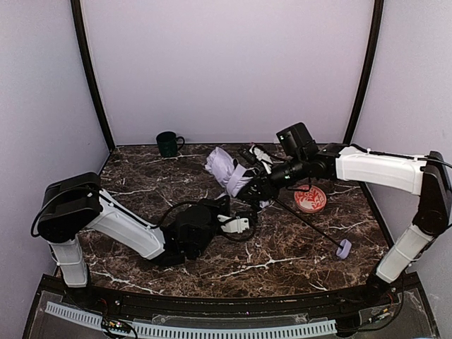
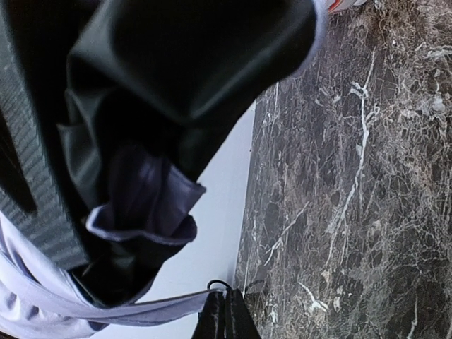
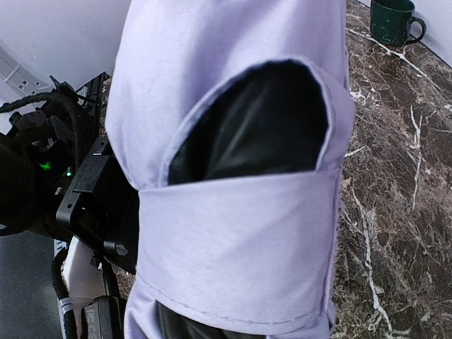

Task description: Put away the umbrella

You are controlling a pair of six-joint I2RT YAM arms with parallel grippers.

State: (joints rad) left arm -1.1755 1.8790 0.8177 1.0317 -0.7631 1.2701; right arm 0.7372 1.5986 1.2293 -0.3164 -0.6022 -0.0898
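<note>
Lavender fabric of the umbrella [image 1: 224,168] is bunching at the centre, above the marble table [image 1: 282,265]. Your right gripper [image 1: 256,185] is clasping the gathered canopy. Its jaws are standing partly closed on the cloth, which is hiding the fingers in the right wrist view. Black lining is showing through a fold. The thin shaft [image 1: 307,222] is slanting down and right to the handle [image 1: 344,248], which is hanging above the table near the red-patterned bowl [image 1: 310,198]. Your left gripper [image 1: 236,224], just below the bundle, is holding its jaws pressed together. A thin lavender strip is running to the fingertips [image 2: 224,318], though you cannot tell whether it is pinched.
</note>
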